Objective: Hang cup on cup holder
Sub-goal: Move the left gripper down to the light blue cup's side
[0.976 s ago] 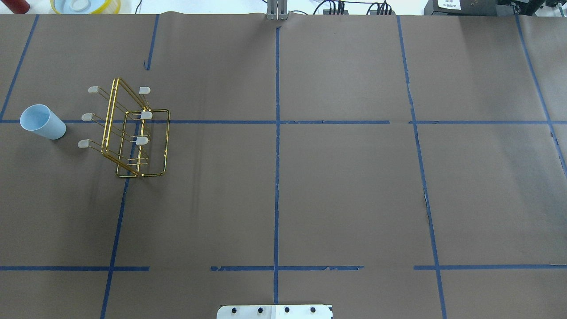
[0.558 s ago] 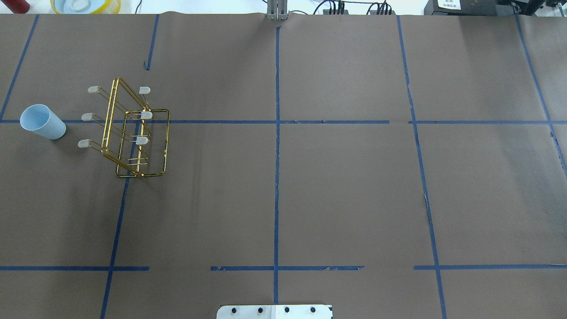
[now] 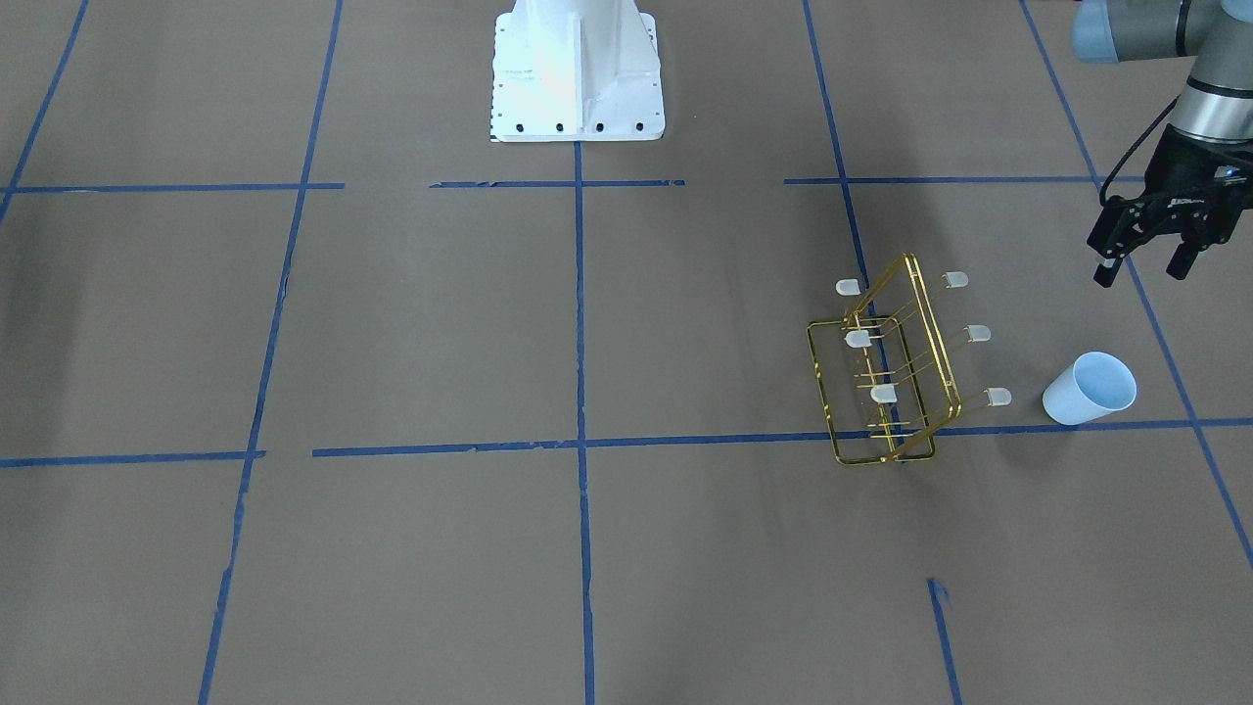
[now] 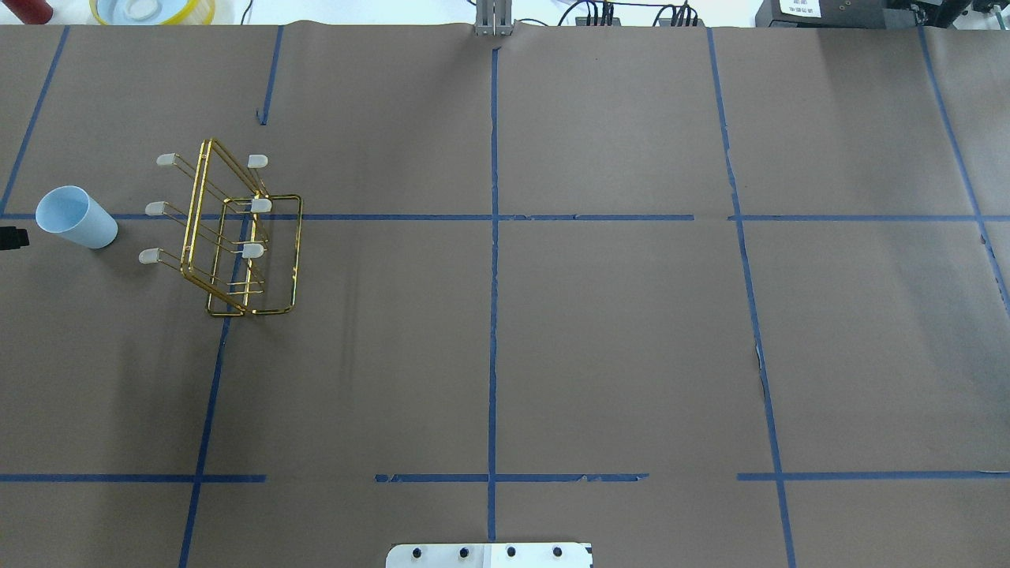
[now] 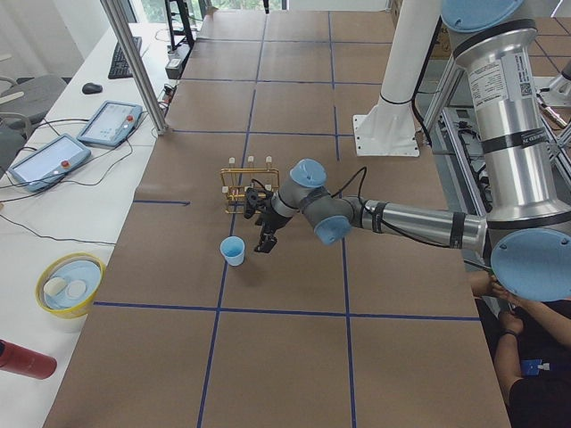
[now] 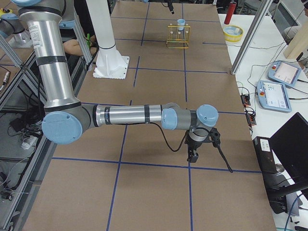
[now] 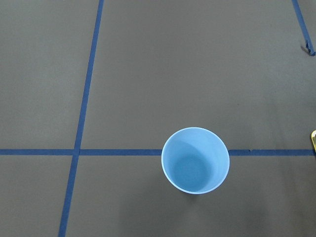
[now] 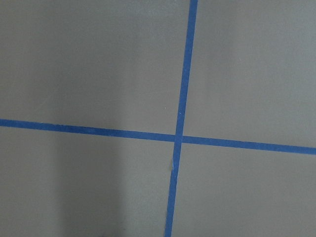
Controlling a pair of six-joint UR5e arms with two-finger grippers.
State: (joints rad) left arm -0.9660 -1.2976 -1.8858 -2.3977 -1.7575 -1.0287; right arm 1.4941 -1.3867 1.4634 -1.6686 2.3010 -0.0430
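The pale blue cup (image 4: 76, 217) stands upright, mouth up, at the table's far left; it also shows in the front view (image 3: 1090, 389) and, from above, in the left wrist view (image 7: 195, 160). The gold wire cup holder (image 4: 237, 237) stands just right of it, its white-capped prongs bare (image 3: 886, 377). My left gripper (image 3: 1140, 269) hovers open and empty, above and beside the cup; only one fingertip (image 4: 12, 237) shows at the overhead view's left edge. My right gripper (image 6: 192, 154) shows only in the exterior right view, low over the table's right end; it is open and empty.
Brown paper with blue tape lines (image 8: 180, 138) covers the table. The white robot base (image 3: 576, 69) stands at mid-table near the robot's edge. A yellow bowl (image 5: 70, 283) and a red bottle (image 5: 25, 360) lie beyond the table's left end.
A black tip of the left gripper has come into the overhead view at the left edge, beside the cup. Cup and holder have not moved.
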